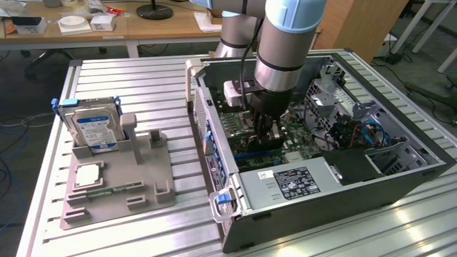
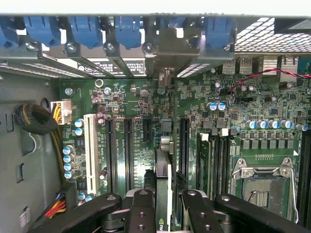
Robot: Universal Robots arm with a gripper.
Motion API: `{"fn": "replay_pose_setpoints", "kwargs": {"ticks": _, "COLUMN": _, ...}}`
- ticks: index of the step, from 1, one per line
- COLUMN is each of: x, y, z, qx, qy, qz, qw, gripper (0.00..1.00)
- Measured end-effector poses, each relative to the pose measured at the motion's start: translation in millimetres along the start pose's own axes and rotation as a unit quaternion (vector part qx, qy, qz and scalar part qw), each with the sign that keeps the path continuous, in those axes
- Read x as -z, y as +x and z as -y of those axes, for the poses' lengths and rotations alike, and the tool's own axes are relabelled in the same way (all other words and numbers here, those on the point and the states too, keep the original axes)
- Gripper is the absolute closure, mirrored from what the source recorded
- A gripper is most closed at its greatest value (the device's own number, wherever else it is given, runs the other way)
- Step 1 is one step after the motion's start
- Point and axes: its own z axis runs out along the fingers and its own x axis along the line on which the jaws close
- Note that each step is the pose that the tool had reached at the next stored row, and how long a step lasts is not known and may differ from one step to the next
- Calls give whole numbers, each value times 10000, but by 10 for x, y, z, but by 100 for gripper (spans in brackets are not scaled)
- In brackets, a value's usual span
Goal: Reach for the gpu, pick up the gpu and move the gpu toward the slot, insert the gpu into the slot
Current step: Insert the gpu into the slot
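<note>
Gripper low inside open case, centre of the exterior view, above motherboard. Fingers pinching gpu edge-on, card seen as a thin strip at lower centre of the wrist picture. Pickup and carry judged done; card held over the slot area, among the black slots. Full seating not confirmed: contact edge hidden by card and fingers. Insertion judged under way or left to finish. Long axis running along the slots, toward the bracket openings with blue clips; bracket end itself not made out. Hard drive upright in grey fixture, left of the exterior view, untouched.
</note>
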Motion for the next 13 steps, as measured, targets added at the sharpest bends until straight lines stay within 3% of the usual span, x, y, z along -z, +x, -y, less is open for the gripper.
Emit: {"fn": "replay_pose_setpoints", "kwargs": {"ticks": 13, "x": -12, "y": 0, "z": -1, "qx": 0, "qy": 0, "qz": 0, "qw": 10000, "gripper": 74}}
